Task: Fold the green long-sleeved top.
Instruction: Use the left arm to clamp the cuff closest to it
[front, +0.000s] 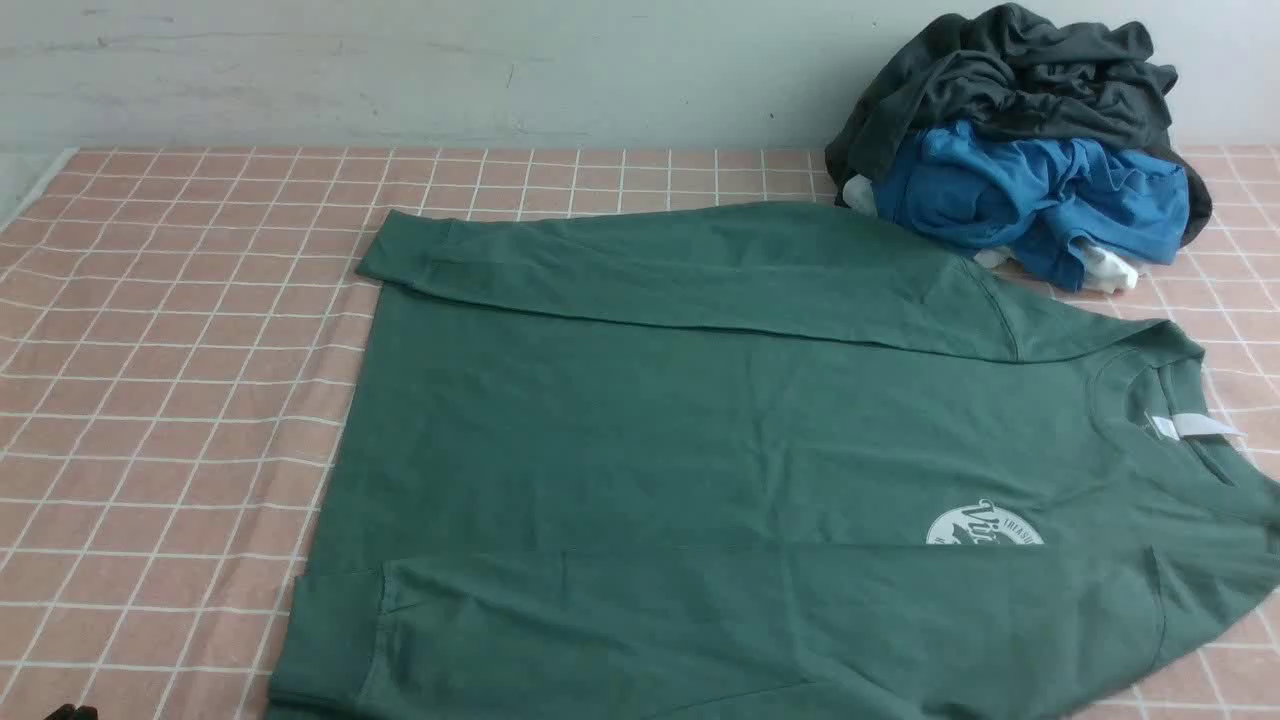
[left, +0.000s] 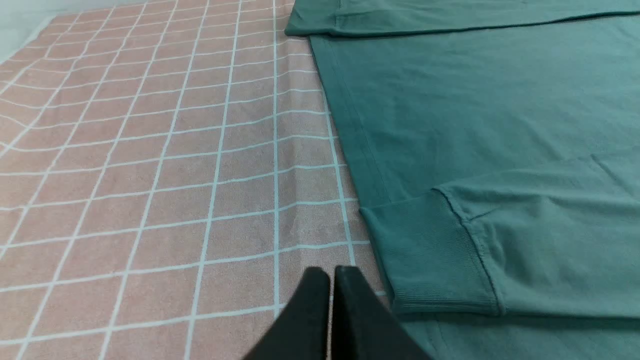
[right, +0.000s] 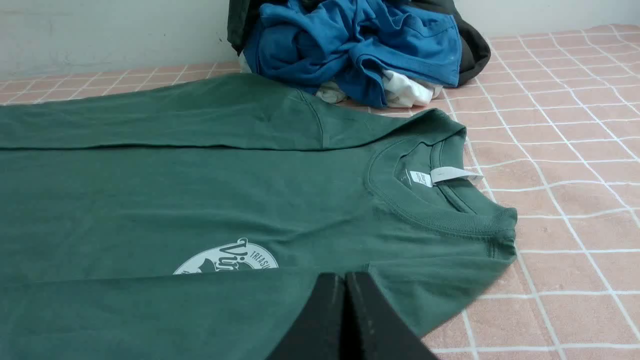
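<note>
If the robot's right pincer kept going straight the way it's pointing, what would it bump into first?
That can't be told for sure. The shut right pincer is somewhere above the green long-sleeved top, but how far above it hovers is unclear, and so is what lies first in its path.

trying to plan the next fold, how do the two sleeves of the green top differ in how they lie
The far sleeve lies along the far edge, leaving the chest print clear; the near sleeve covers part of it. The near sleeve looks broader in the front view, the far sleeve narrower. Both are folded in over the body, cuffs towards the robot's left.
</note>
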